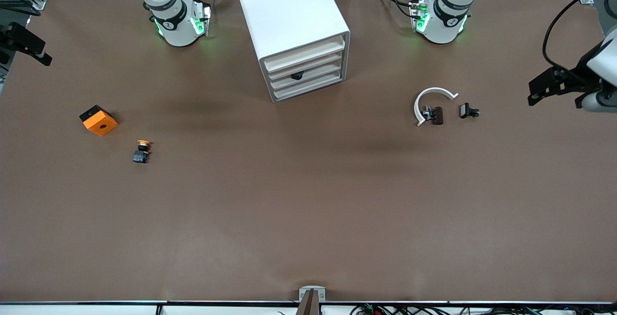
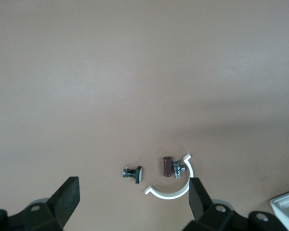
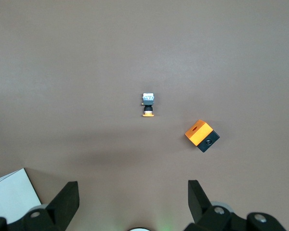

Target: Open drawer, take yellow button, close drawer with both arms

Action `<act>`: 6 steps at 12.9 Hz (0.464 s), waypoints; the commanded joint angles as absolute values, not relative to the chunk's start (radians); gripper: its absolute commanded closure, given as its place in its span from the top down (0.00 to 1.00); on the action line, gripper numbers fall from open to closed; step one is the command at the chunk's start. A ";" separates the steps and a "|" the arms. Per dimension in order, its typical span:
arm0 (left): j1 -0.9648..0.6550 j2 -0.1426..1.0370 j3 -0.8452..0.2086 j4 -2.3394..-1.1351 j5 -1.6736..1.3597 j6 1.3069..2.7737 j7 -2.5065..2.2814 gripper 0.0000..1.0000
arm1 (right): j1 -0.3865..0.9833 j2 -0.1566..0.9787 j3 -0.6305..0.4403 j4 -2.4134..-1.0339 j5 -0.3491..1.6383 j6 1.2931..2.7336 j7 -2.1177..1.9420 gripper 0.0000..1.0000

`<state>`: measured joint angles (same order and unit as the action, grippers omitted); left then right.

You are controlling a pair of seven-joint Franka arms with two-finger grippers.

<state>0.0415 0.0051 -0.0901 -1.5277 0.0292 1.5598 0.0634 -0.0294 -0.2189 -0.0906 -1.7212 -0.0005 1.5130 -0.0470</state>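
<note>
The white cabinet stands between the two arm bases. Its drawer, the one with the tiny black knob, is shut flush with the others. The button lies on the table toward the right arm's end, nearer the front camera than the orange block. It also shows in the right wrist view. My right gripper is open and empty, high over the table near the right arm's base. My left gripper is open and empty, high over the left arm's end of the table.
A white curved ring and small black parts lie toward the left arm's end. They also show in the left wrist view, the ring beside a part. The orange block also shows in the right wrist view.
</note>
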 commanded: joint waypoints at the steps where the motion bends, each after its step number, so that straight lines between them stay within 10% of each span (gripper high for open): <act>1: 0.003 -0.084 -0.048 -1.629 0.040 1.568 0.095 1.00 | -0.031 -0.209 -0.092 -1.700 0.012 1.496 -0.012 1.00; 6: 0.002 -0.117 -0.054 -1.657 0.043 1.565 0.094 1.00 | -0.028 -0.209 -0.092 -1.698 0.011 1.496 -0.020 1.00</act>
